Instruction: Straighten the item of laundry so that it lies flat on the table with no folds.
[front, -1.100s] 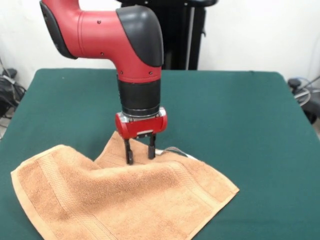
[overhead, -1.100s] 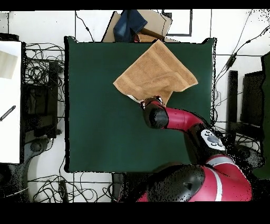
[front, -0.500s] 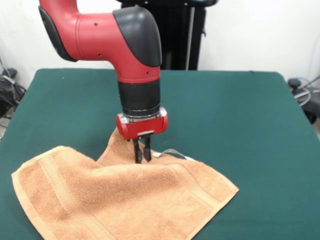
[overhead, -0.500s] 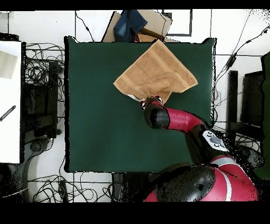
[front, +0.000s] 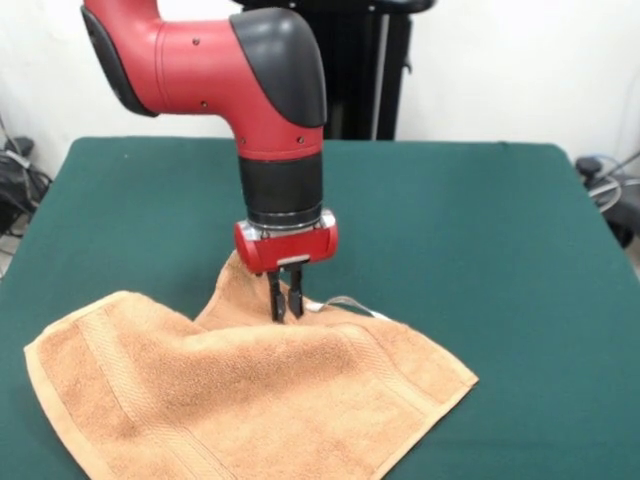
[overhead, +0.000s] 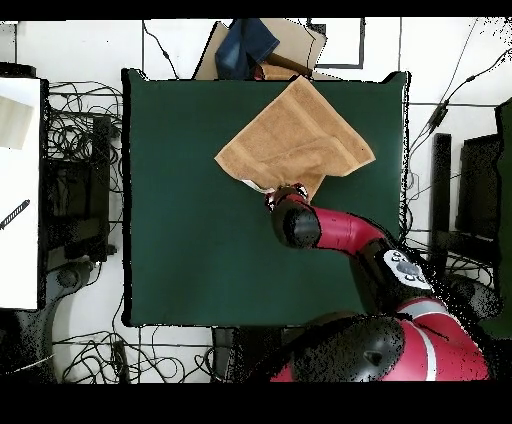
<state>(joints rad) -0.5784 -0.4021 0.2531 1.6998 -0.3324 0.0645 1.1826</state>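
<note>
Gripper (front: 285, 304) fingers have come together since a second ago.
They are pinching the tan towel's (front: 240, 395) far folded edge on the green table (front: 480, 250).

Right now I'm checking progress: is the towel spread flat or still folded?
Still folded. The towel has a corner doubled over beneath the gripper, whose fingers are shut on that fold.

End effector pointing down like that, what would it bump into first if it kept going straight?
The end effector points straight down with its fingers pinched on a fold of the towel, so it would probably push that fold down first. The green table lies right under the cloth.
</note>
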